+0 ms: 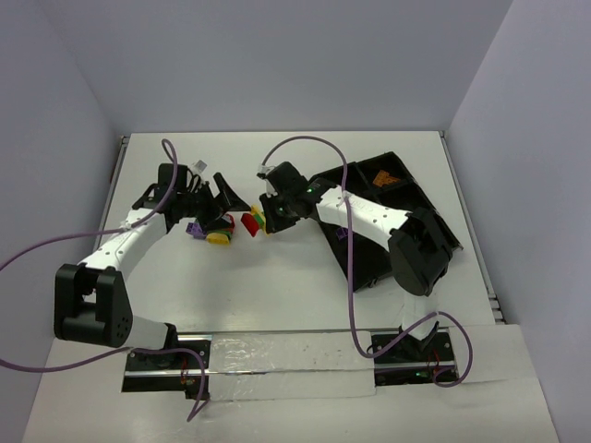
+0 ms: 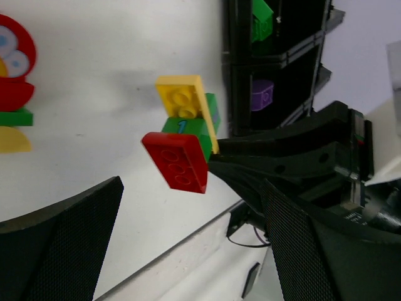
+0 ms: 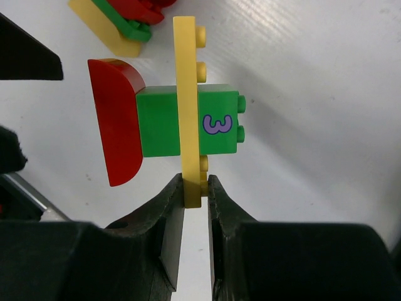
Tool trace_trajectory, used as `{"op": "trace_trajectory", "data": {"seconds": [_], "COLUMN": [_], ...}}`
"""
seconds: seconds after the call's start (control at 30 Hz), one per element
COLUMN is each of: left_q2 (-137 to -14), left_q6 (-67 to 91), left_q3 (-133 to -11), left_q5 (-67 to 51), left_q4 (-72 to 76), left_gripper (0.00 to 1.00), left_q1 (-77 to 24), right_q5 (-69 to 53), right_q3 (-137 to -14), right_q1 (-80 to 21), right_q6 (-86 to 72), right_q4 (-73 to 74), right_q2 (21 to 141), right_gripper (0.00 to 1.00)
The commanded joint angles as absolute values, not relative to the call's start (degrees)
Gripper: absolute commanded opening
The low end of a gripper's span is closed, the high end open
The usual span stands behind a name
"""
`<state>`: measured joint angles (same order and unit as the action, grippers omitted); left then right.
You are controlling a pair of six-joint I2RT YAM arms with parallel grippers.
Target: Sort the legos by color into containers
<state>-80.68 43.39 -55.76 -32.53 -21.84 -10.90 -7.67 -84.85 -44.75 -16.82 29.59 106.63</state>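
Note:
My right gripper (image 3: 196,188) is shut on the edge of a yellow plate (image 3: 187,94) that has green bricks (image 3: 219,125) on both faces and a red rounded brick (image 3: 119,119) on the far side. It holds this stack (image 1: 251,223) above the table, left of the black divided tray (image 1: 369,263). My left gripper (image 2: 188,204) is open and empty, with its fingers pointing towards the stack (image 2: 182,138) just short of it, not touching it. It shows in the top view (image 1: 225,205) just left of the stack.
A second cluster of red, green and yellow bricks (image 2: 12,94) lies on the table near the left gripper (image 1: 219,237), with a purple brick (image 1: 194,228) beside it. The tray holds a green brick (image 2: 262,22), a purple brick (image 2: 263,95) and an orange one (image 1: 386,180).

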Motion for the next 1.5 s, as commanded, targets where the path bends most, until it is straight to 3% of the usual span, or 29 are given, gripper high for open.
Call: {"op": "trace_trajectory", "data": {"seconds": [0.0, 0.8, 1.1, 1.33, 1.47], "left_q2": [-78.35, -86.16, -87.37, -88.3, -88.06], "left_q6": [46.07, 46.41, 47.02, 47.7, 48.16], "left_q3": [-54.37, -52.72, -54.58, -54.99, -55.22], "left_q5": [-39.58, -40.23, -39.8, -39.58, -39.17], "left_q4": [-13.01, -10.33, -10.28, -9.76, -9.65], "left_gripper": [0.98, 0.87, 0.69, 0.69, 0.61], "left_q1": [-11.0, -11.75, -12.75, -13.25, -13.62], "right_q5": [-10.93, -10.72, -10.9, -11.14, -11.23], "right_q3": [-84.8, -83.03, -84.11, -85.05, -84.92], "right_q1": [-44.3, -44.23, -44.3, -44.3, -44.3], "right_q6": [-20.44, -20.5, -20.55, -19.89, -19.67], "right_q4": [26.72, 23.49, 23.12, 23.29, 23.38], "right_q2": [104.43, 101.45, 101.68, 101.93, 101.75], "right_gripper": [0.0, 0.0, 0.0, 0.0, 0.0]}}
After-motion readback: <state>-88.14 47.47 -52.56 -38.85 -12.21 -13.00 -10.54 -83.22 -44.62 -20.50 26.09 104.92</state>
